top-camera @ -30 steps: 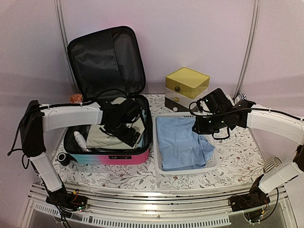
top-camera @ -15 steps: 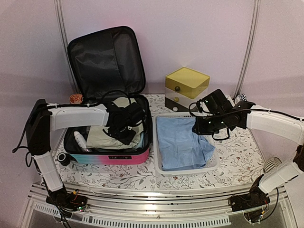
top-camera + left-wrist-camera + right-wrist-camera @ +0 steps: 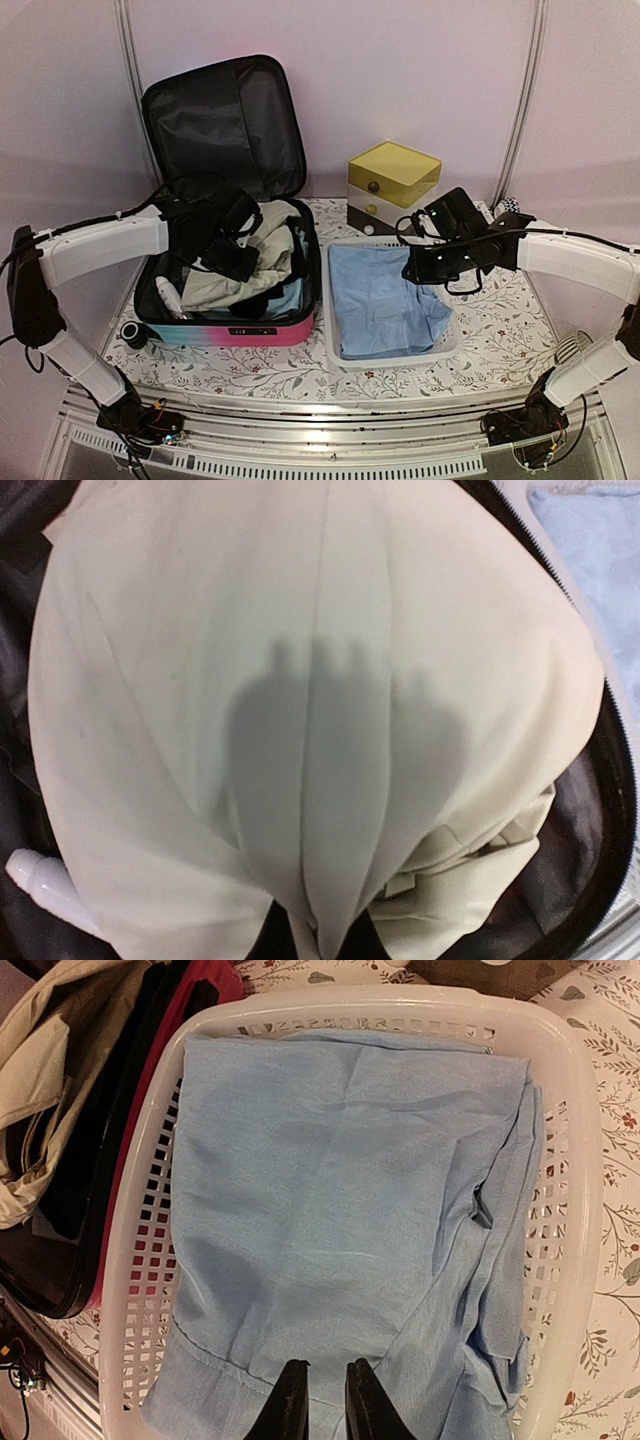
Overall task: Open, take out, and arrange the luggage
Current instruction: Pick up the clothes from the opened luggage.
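The luggage (image 3: 240, 331) lies open on the table's left, its black-lined lid (image 3: 225, 125) standing upright. A cream garment (image 3: 265, 250) fills the lower half. My left gripper (image 3: 232, 258) is shut on a fold of the cream garment (image 3: 300, 680), which is bunched between the black fingertips of the left gripper (image 3: 318, 945) and drawn up and to the left. My right gripper (image 3: 318, 1385) hovers over a blue cloth (image 3: 340, 1180) in the white mesh basket (image 3: 570, 1160). Its jaws are a narrow gap apart with nothing between them.
A white tube (image 3: 167, 297) lies in the luggage's left side. The basket (image 3: 395, 360) sits right beside the luggage, with a yellow-topped drawer box (image 3: 392, 185) behind it. A small black round object (image 3: 133, 333) lies at the luggage's front left corner.
My left gripper has shut on the cream garment and pulled back to the left, dragging the cloth up with it. The right arm has stayed almost still.
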